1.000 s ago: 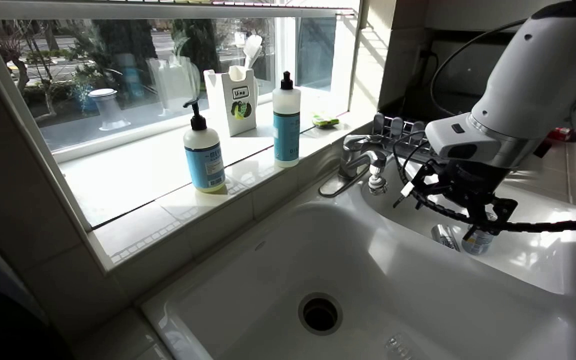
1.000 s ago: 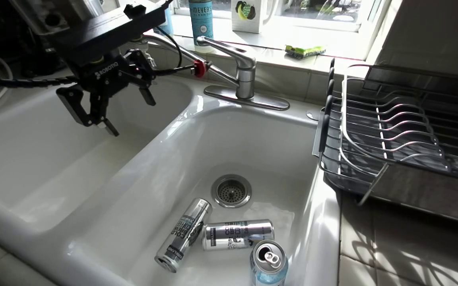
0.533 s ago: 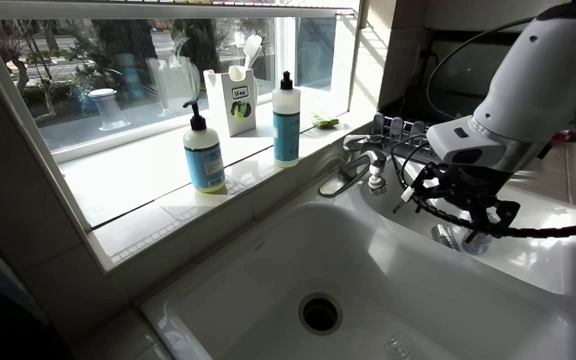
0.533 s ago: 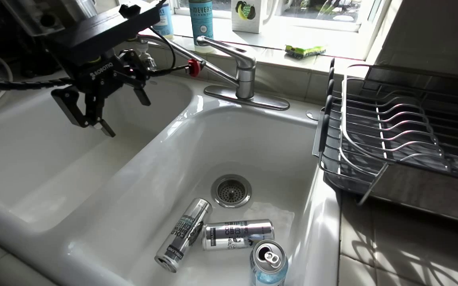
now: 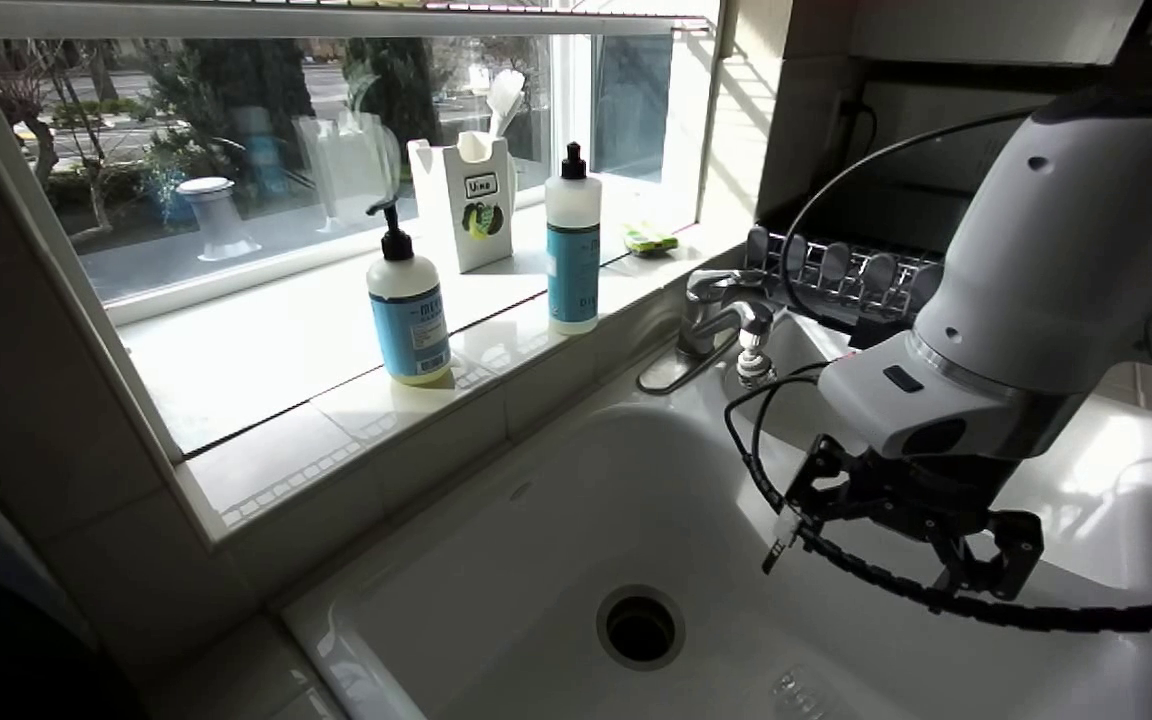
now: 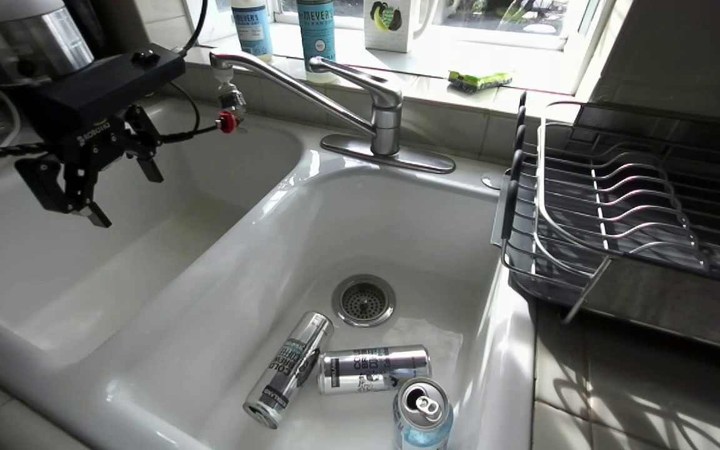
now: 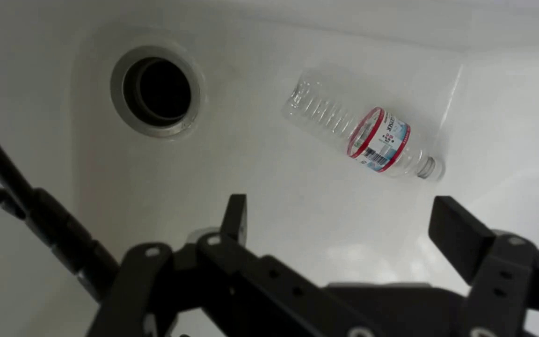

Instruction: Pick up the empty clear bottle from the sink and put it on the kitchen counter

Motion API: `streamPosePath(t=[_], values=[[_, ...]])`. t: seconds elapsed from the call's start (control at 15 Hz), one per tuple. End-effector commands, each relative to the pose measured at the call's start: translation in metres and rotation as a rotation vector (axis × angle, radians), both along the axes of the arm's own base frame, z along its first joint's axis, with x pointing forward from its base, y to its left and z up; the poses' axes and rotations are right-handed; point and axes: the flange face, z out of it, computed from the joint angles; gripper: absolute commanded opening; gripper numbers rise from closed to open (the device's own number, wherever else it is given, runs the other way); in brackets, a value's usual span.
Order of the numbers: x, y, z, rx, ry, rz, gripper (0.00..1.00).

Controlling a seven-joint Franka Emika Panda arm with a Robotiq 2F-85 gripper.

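Nothing picked yet. Clear bottle (image 7: 371, 139) lies on its side in the sink (image 7: 251, 154), below the edge of the bench (image 6: 616, 400). Gripper (image 7: 338, 208) spread, holding nothing. Remaining: grasp, lift past bench edge, set down.

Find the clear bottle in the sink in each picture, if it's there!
In an exterior view, the clear bottle is at the bottom edge, right of the dark drain.
In an exterior view with three cans, I can't see it.
In the wrist view, the clear bottle is above and right of the middle.
Landmark they all share: the white sink.
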Motion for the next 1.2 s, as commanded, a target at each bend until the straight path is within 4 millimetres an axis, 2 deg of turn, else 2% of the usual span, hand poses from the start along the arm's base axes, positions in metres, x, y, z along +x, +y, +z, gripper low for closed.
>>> streamPosePath(t=[0.0, 0.2, 0.27, 0.4, 0.73, 1.13], values=[[-0.003, 0.028, -0.032, 0.041, 0.06, 0.003, 1.0], [-0.002, 0.046, -0.056, 0.061, 0.104, -0.042, 1.0], [-0.006, 0.034, -0.04, 0.045, 0.077, -0.013, 1.0], [-0.006, 0.036, -0.047, 0.04, 0.088, -0.012, 1.0], [-0.004, 0.035, -0.042, 0.046, 0.077, -0.017, 1.0], [-0.003, 0.04, -0.069, 0.052, 0.048, -0.043, 1.0]])
